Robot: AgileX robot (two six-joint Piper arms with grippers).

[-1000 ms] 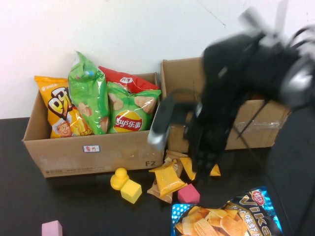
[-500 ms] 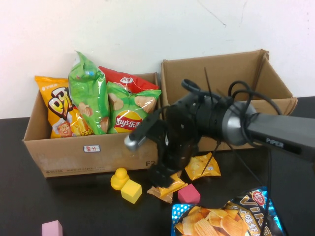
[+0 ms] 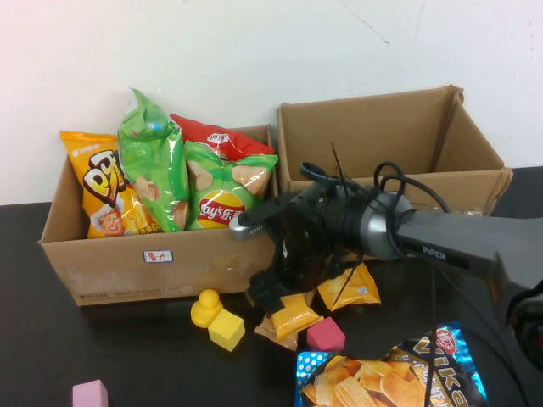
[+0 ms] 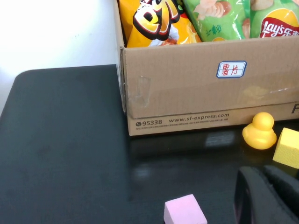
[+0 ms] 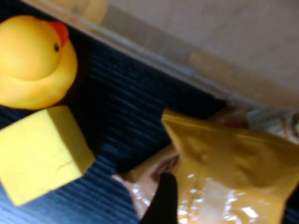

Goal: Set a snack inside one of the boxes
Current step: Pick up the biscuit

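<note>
Small yellow snack packets lie on the black table in front of the left box, which holds several chip bags. The right box stands open beside it. My right gripper is low over the nearest yellow packet. It is open, with one fingertip at the packet's edge and the other at its far side. A second yellow packet lies just beyond. My left gripper hovers well above the table, fingers together and empty, out of the high view.
A yellow duck, a yellow cube and a magenta cube lie close around the packets. A pink cube sits front left. A blue Vika chips bag lies front right. The right arm stretches across in front of the right box.
My right arm has swung down from in front of the right box to the yellow packets before the left box, and its gripper has settled over the nearest packet.
</note>
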